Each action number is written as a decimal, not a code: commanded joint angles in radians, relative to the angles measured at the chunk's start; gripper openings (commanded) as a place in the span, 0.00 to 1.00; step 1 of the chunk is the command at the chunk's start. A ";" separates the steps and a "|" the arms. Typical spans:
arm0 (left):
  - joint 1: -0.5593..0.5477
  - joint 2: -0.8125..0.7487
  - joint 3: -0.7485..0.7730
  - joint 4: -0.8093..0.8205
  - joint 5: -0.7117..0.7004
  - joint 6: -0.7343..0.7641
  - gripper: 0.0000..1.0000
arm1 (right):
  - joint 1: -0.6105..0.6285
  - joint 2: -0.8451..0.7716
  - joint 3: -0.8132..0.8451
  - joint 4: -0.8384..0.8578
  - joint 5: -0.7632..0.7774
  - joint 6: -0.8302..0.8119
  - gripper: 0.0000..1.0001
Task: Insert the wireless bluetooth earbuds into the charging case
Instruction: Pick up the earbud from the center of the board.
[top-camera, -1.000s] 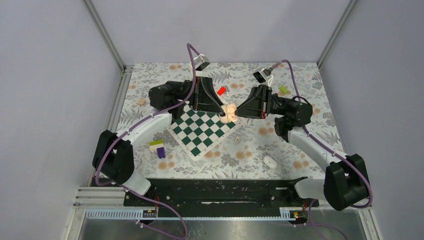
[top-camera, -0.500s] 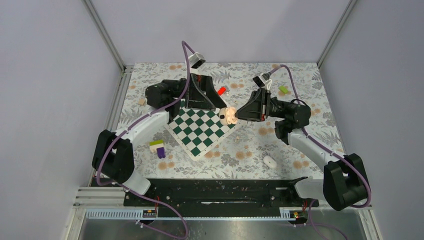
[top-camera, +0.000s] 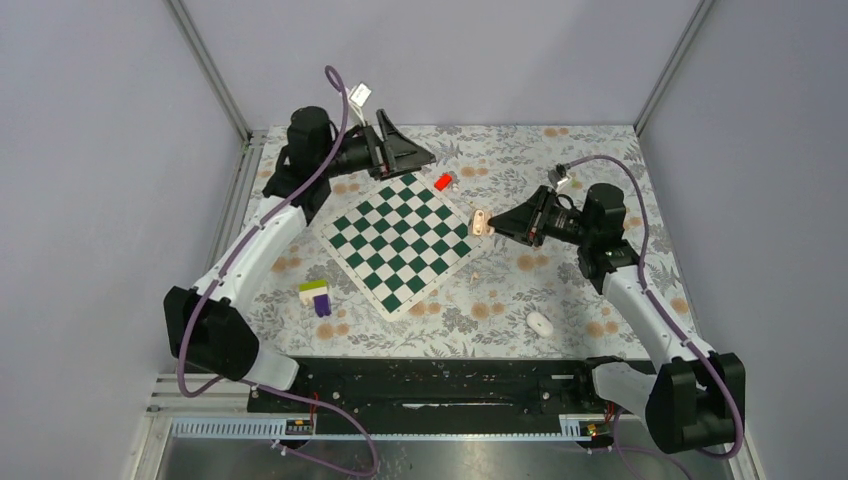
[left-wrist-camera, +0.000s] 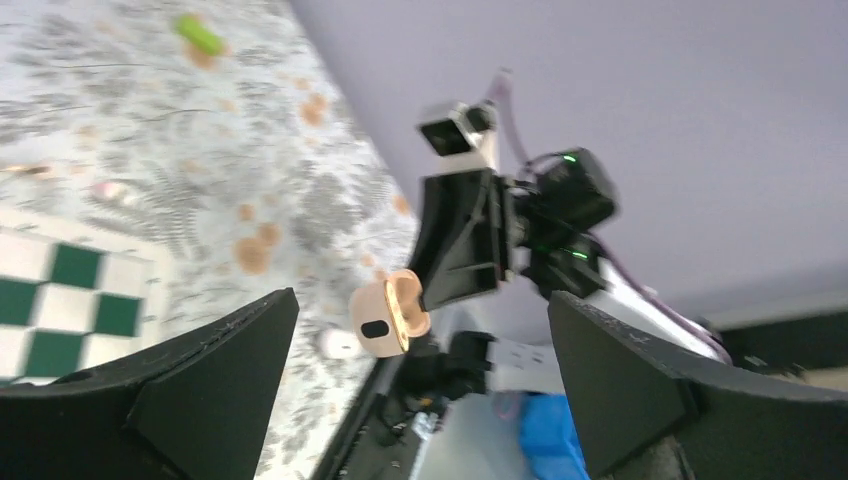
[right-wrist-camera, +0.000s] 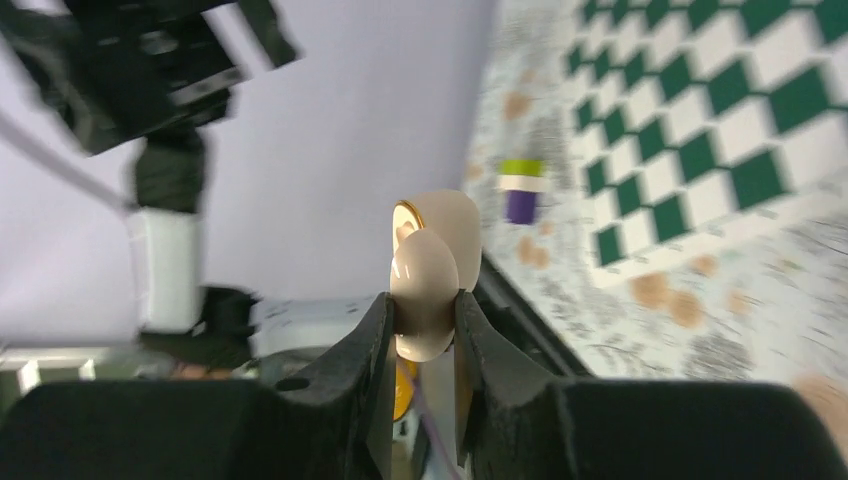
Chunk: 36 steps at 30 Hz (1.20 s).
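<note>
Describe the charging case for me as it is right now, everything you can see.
The charging case is a small, rounded, pale beige shell of smooth plastic with a dark oval hollow on one face. Its lid looks hinged open, with an orange rim showing inside. The right gripper clamps its sides and holds it off the table, by the right corner of the chessboard. Nothing else touches it.

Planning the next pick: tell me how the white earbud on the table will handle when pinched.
The earbud looks smooth and rounded, so it may slip from a pinch. Its oval shape suggests it could roll if nudged. So small, it is probably light.
</note>
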 joint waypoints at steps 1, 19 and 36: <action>-0.044 0.083 0.150 -0.609 -0.402 0.391 0.99 | -0.003 -0.059 0.064 -0.576 0.274 -0.401 0.00; -0.459 0.432 0.274 -0.790 -0.976 0.414 0.63 | -0.013 -0.208 0.012 -0.942 0.804 -0.551 0.00; -0.643 0.582 0.329 -0.780 -1.154 0.333 0.60 | -0.013 -0.255 -0.040 -0.962 0.789 -0.549 0.00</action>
